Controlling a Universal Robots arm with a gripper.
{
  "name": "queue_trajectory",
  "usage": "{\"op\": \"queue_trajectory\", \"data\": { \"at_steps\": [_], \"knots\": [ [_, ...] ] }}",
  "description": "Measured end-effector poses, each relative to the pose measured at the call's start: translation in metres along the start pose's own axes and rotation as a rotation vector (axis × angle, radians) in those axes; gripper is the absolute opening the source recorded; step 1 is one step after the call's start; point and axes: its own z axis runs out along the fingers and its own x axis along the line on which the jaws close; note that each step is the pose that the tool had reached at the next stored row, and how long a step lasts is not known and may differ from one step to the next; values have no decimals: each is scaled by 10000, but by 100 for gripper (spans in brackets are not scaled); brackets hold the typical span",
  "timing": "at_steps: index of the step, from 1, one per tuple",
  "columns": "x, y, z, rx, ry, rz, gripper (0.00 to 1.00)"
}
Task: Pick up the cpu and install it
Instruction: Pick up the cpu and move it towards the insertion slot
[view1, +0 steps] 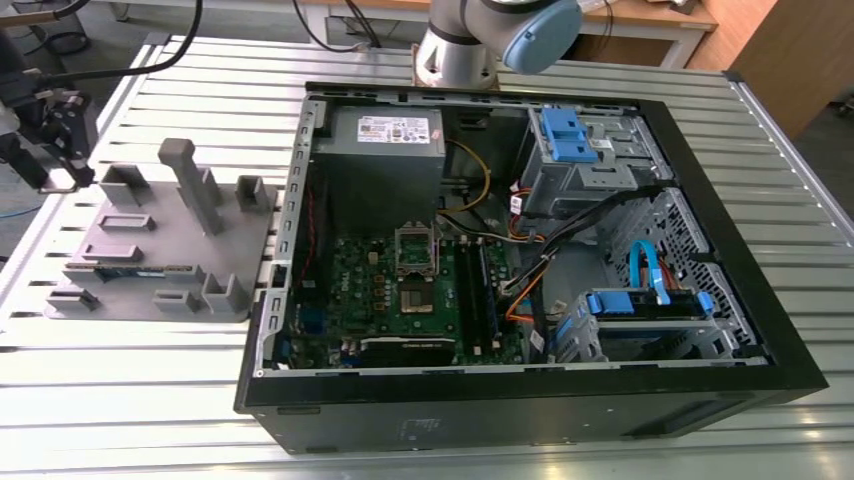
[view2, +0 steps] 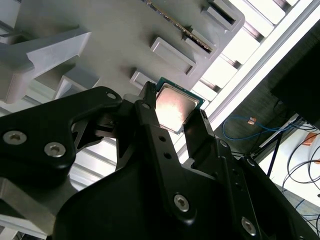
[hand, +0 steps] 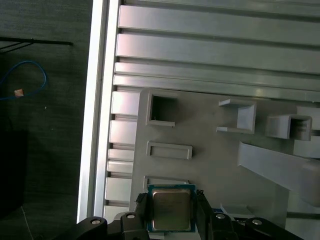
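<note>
The cpu (view2: 174, 105) is a small square chip with a dull silvery top and a green rim. It sits between the two black fingers of my gripper (view2: 174, 114), which is shut on it. In the first wrist view the cpu (hand: 171, 209) hangs over the edge of the grey block tray (hand: 210, 150), gripped on two opposite sides by the gripper (hand: 172, 214). In the exterior view my gripper (view1: 59, 172) is at the far left, above the tray's (view1: 134, 215) far left corner. The metal-framed socket (view1: 415, 256) on the green board lies inside the open computer case.
The open black computer case (view1: 534, 380) takes up the middle and the exterior view's right, with cables, blue drive bays (view1: 574, 140) and a power supply (view1: 387, 135). A green memory stick (view1: 127, 270) lies on the tray, which has upright blocks (view1: 187, 180). Everything rests on a slatted metal table (view1: 120, 400).
</note>
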Motion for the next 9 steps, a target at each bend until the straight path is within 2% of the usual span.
{"op": "queue_trajectory", "data": {
  "at_steps": [1,3,7,9],
  "knots": [
    [0,0,-1,0,0,0,47],
    [-1,0,-51,0,0,0,47],
    [-1,0,-59,0,0,0,47],
    [-2,0,-85,0,0,0,47]
  ]
}}
